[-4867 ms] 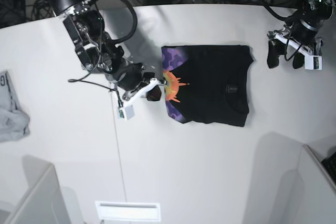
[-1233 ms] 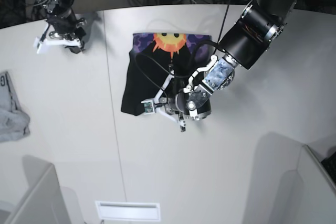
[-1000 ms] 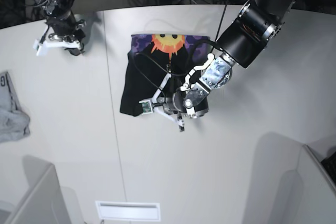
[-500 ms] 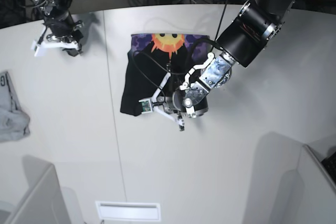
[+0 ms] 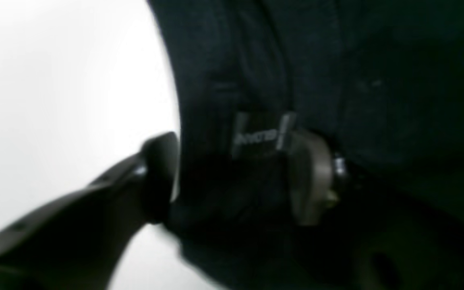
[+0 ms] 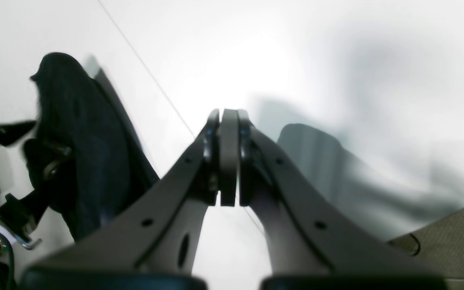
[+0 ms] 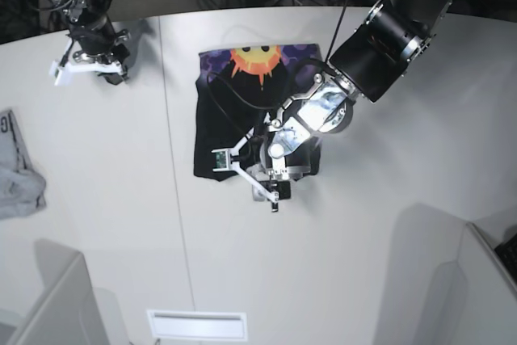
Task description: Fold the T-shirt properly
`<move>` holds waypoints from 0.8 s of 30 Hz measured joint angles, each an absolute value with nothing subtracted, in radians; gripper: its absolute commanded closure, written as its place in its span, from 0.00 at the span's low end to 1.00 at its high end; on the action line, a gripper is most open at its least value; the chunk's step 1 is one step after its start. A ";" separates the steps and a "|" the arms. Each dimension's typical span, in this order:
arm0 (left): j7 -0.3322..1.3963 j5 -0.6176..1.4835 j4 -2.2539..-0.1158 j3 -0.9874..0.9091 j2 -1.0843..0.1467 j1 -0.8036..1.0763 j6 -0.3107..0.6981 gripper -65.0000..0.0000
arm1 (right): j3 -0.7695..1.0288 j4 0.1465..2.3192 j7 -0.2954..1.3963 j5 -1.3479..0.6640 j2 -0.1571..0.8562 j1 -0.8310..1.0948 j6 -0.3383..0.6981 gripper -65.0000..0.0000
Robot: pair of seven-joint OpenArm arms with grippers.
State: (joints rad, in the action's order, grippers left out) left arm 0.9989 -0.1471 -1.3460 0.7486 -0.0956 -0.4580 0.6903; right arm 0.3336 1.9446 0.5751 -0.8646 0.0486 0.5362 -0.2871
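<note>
At centre frame of the base view the T-shirt (image 7: 234, 111) lies on the white table (image 7: 388, 224), partly folded: sun-face print on its purple band toward the top of the frame, plain black cloth below it. The left hand (image 7: 262, 174) sits at the shirt's lower edge. In the left wrist view its two fingers (image 5: 157, 177) stand apart with a thick bunch of black cloth and the neck label between them; one finger is outside the cloth edge over bare table, the other lies on the fabric. They are not pinching the cloth; the view is blurred.

The right hand (image 7: 89, 58) is parked at upper left of the base view, well apart from the shirt. Its fingers are pressed together on nothing, as the right wrist view shows (image 6: 223, 161).

Judged step: take the lower edge and carry it toward the print to halve the shirt.

Notes for doing it well:
- Confirm all layers are between the fingers before lifting; a thick bunch may slip and leave the under layer behind.
- Lift only enough to clear the table, travel straight, keep the edge parallel to the top edge.
- Lay down, then release, so no crease drags.

A small grey garment (image 7: 18, 175) lies at the left edge, not involved.
</note>
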 measured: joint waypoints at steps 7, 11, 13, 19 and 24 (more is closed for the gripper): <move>1.003 -0.167 -1.495 0.744 -0.094 -0.513 0.700 0.20 | 0.329 1.945 0.577 -0.865 0.062 0.536 -0.287 1.00; 1.003 -0.164 -1.690 0.649 -0.095 -0.472 0.705 0.21 | 0.328 1.949 0.566 -0.863 0.102 0.542 -0.287 1.00; 0.995 -0.171 -1.813 0.551 -0.089 -0.394 0.704 0.29 | 0.330 1.960 0.569 -0.865 0.115 0.559 -0.270 1.00; 0.947 -0.180 -1.991 0.292 -0.162 -0.173 0.704 1.00 | 0.339 1.981 0.567 -0.716 0.175 0.576 -0.119 1.00; 0.720 -0.179 -1.982 0.138 -0.220 0.015 0.704 1.00 | 0.330 1.988 0.573 -0.458 0.154 0.586 0.070 1.00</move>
